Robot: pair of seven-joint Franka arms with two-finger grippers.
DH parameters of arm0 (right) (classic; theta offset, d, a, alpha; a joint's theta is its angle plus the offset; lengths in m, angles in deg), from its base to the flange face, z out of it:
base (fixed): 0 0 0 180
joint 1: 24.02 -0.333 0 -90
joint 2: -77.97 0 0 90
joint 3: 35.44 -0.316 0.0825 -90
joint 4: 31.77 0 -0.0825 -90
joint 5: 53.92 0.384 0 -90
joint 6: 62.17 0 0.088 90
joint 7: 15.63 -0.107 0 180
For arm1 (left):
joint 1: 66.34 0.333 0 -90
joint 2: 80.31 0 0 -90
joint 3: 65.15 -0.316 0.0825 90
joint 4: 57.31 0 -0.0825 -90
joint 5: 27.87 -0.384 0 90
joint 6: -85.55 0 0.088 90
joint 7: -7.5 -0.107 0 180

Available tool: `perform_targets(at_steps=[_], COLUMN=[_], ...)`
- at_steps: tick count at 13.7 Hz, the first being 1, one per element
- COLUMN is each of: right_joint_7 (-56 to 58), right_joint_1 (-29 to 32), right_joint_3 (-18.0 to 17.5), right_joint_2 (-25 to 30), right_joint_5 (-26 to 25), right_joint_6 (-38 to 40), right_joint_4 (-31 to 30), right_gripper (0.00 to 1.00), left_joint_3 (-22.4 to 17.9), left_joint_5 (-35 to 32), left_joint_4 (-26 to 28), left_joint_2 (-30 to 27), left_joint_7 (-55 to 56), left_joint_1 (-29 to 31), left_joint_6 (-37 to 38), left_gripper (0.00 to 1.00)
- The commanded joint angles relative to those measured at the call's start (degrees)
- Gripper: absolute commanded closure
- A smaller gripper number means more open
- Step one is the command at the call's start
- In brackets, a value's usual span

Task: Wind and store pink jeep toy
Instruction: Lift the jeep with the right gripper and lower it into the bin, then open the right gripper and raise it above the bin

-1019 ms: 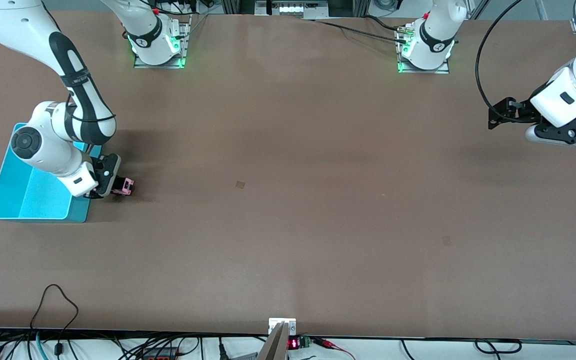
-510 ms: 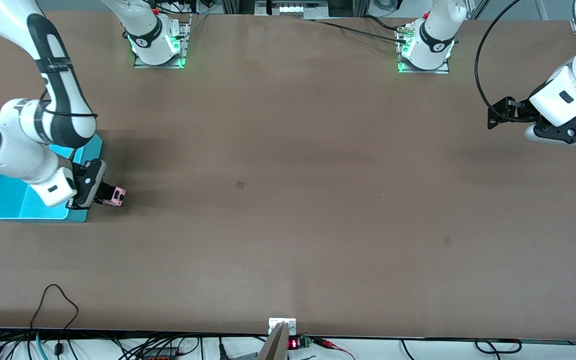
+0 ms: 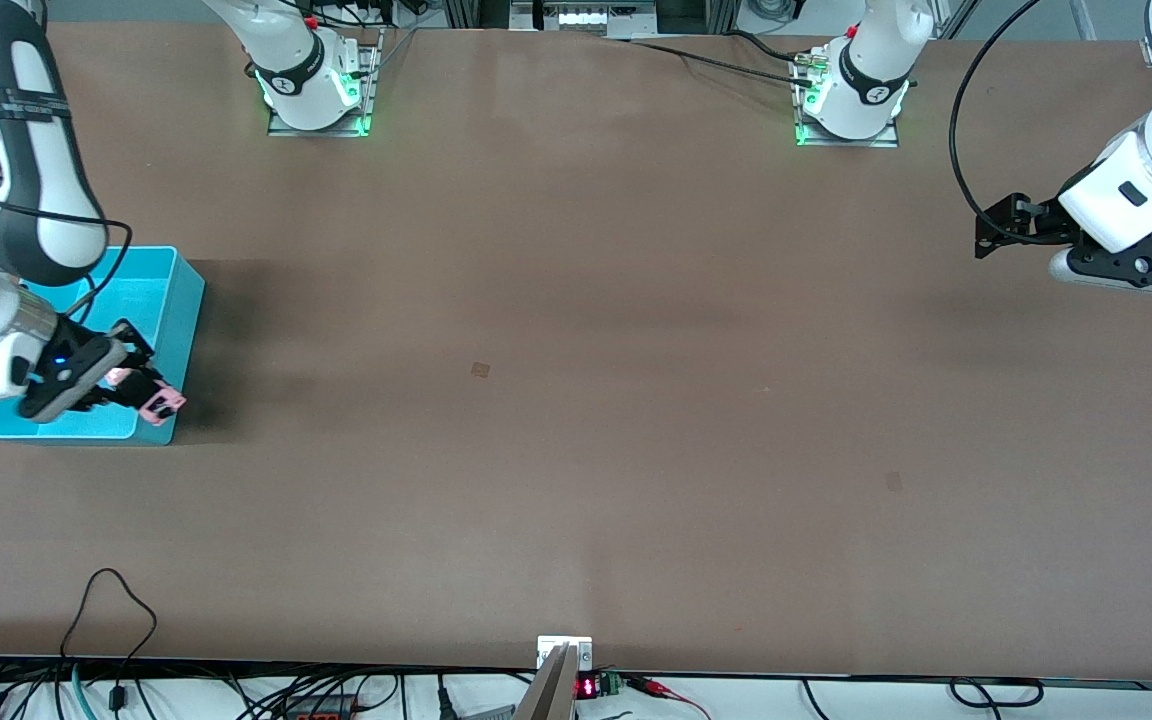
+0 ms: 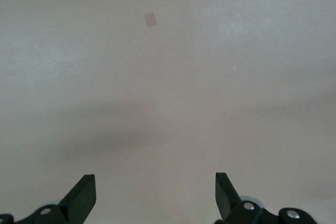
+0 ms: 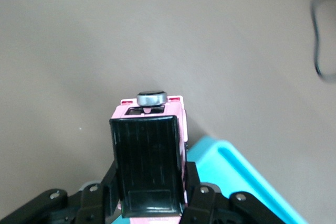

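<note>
My right gripper (image 3: 141,392) is shut on the pink jeep toy (image 3: 158,402) and holds it in the air over the edge of the teal bin (image 3: 151,290) at the right arm's end of the table. In the right wrist view the jeep (image 5: 150,156) shows its black ribbed roof and pink body between my fingers (image 5: 199,198), with a corner of the bin (image 5: 247,177) below it. My left gripper (image 3: 1126,268) is open and empty over bare table at the left arm's end; its view shows both fingertips (image 4: 84,195) wide apart over the brown surface.
The brown table (image 3: 576,400) carries only small square marks (image 3: 480,369). Cables run along the edge nearest the front camera (image 3: 106,620). A black cable (image 3: 966,150) loops beside the left arm's wrist.
My right gripper has carried the jeep from the table beside the bin toward the right arm's end, up over the bin's edge. The left arm has not moved.
</note>
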Motion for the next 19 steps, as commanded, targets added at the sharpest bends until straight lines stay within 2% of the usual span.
perform_targets(at_steps=[1,3,7,10,15,19], right_joint_7=[-13.8,-20.8,-28.2,-28.4,-28.7,-28.6], right_joint_1=[0.3,0.3,0.4,0.4,2.4,3.4], right_joint_3=[1.9,3.7,8.5,12.1,12.8,12.8], right_joint_2=[1.2,1.8,1.9,1.9,0.8,-0.8], right_joint_5=[-3.3,-4.2,-4.2,-4.2,-4.1,-4.0], right_joint_6=[1.8,4.6,4.1,-2.5,-10.1,-11.8], right_joint_4=[-0.2,-0.5,-4.1,-9.9,-16.8,-17.6], right_gripper=[1.00,1.00,1.00,1.00,1.00,1.00], left_joint_3=[0.1,0.1,0.1,0.1,0.1,0.1], left_joint_5=[-1.1,-1.1,-1.1,-1.2,-1.2,-1.2], left_joint_4=[-1.3,-1.3,-1.3,-1.3,-2.5,-2.5], left_joint_2=[0.3,0.3,0.3,0.4,1.1,1.2], left_joint_7=[0.2,0.2,0.1,-0.2,-0.2,-0.2], left_joint_1=[-0.3,-0.4,-0.3,-0.3,-0.1,0.0], left_joint_6=[1.1,1.1,1.2,1.1,1.1,1.2], left_gripper=[0.00,0.00,0.00,0.00,0.00,0.00])
